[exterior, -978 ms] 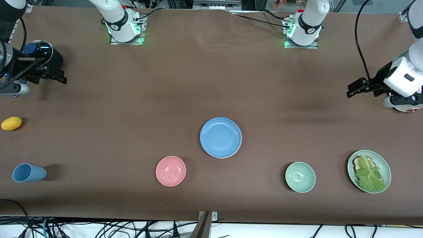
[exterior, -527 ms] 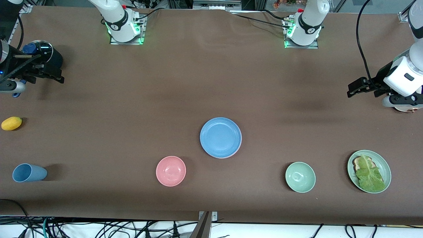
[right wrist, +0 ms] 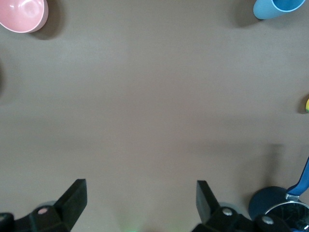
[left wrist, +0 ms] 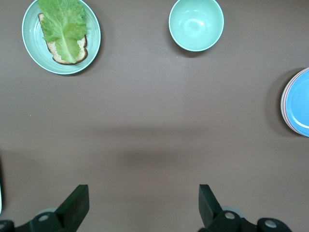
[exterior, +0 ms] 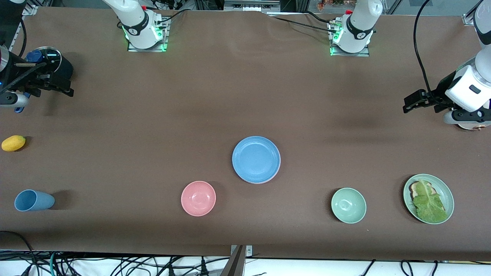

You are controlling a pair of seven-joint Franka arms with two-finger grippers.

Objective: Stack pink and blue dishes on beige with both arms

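Nearest the front camera, the pink bowl (exterior: 198,198), pale green bowl (exterior: 348,205) and lettuce plate (exterior: 428,198) play no part. Farther from it, mid-worktop (exterior: 153,134), the blue plate (exterior: 256,159) tops a stack; a pink edge (left wrist: 283,104) shows beneath it, while the beige plate cannot be made out. The stacking looks finished. Farther still, the left claw (exterior: 414,102) hangs spread and empty over the left arm's end, the right claw (exterior: 57,87) likewise over the right arm's end. The next move probably calls for nothing but parking.
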